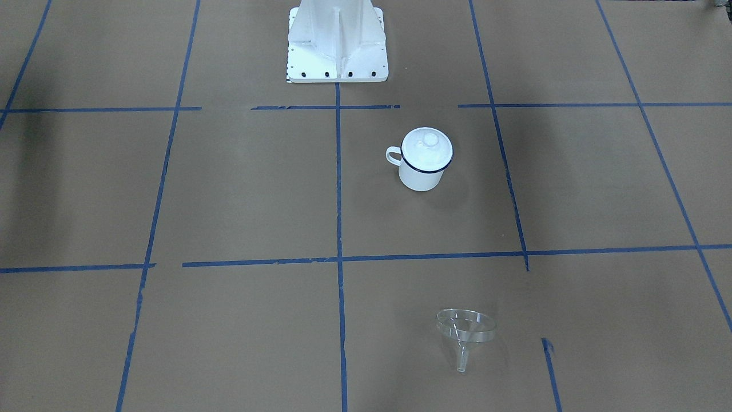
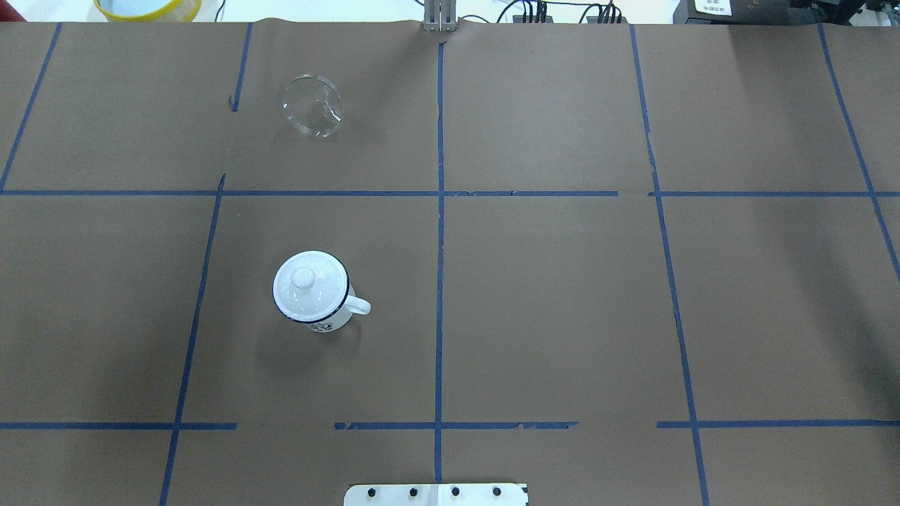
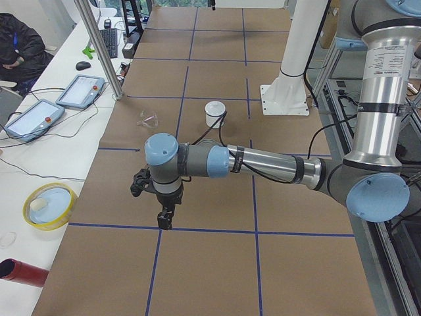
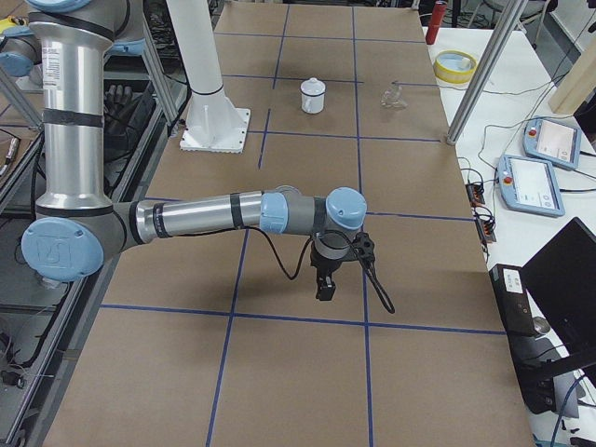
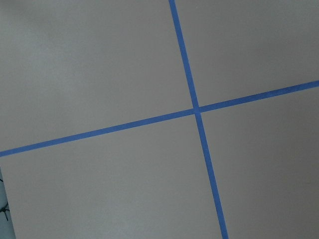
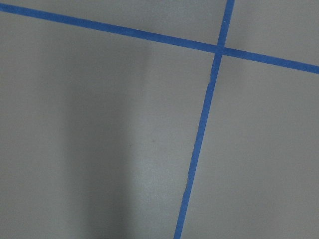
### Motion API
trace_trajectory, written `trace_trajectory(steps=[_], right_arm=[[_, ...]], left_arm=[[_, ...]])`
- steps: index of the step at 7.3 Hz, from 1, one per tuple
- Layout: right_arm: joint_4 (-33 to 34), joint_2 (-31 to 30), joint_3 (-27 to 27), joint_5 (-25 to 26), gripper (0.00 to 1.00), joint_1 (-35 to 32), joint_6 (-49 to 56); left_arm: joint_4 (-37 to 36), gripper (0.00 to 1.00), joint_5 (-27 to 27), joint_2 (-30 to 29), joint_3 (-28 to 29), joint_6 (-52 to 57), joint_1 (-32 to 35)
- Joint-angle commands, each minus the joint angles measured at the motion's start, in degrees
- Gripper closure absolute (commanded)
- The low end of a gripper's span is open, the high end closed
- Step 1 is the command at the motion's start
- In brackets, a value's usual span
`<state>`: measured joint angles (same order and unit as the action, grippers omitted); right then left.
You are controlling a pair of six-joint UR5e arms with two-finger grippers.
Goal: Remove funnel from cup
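The clear funnel [image 1: 464, 329] lies on its side on the brown table, well apart from the cup; it also shows in the overhead view [image 2: 313, 105]. The white mug [image 1: 423, 171] with a dark blue rim stands upright with a white knobbed lid [image 2: 308, 284] on top. My left gripper [image 3: 164, 220] hangs over the table far from both, seen only in the left side view; I cannot tell whether it is open or shut. My right gripper [image 4: 325, 291] likewise shows only in the right side view, state unclear. Both wrist views show only bare table and blue tape.
The white robot base [image 1: 337, 43] stands at the table's robot side. A yellow-rimmed bowl [image 3: 49, 205], a red cylinder [image 3: 23, 271] and teach pendants [image 3: 33, 118] lie on the white side bench. A metal pole [image 3: 99, 46] rises at the table's far edge.
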<state>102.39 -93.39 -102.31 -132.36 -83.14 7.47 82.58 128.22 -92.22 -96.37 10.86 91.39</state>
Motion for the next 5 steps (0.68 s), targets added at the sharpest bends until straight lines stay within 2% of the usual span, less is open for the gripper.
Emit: trace_trajectory(steps=[1,2,5], right_arm=[[0.00,-0.04,-0.08,0.00,0.00,0.00,0.00],[0.00,-0.04,0.01,0.00,0.00,0.00,0.00],[0.00,-0.04,-0.08,0.00,0.00,0.00,0.00]], left_arm=[[2.13,0.00,2.90,4.04,-0.47,-1.63,0.45],[2.06,0.00,5.87,3.98,-0.48,-1.89,0.45],[2.06,0.00,5.55,3.89,-2.41,-1.28,0.45]])
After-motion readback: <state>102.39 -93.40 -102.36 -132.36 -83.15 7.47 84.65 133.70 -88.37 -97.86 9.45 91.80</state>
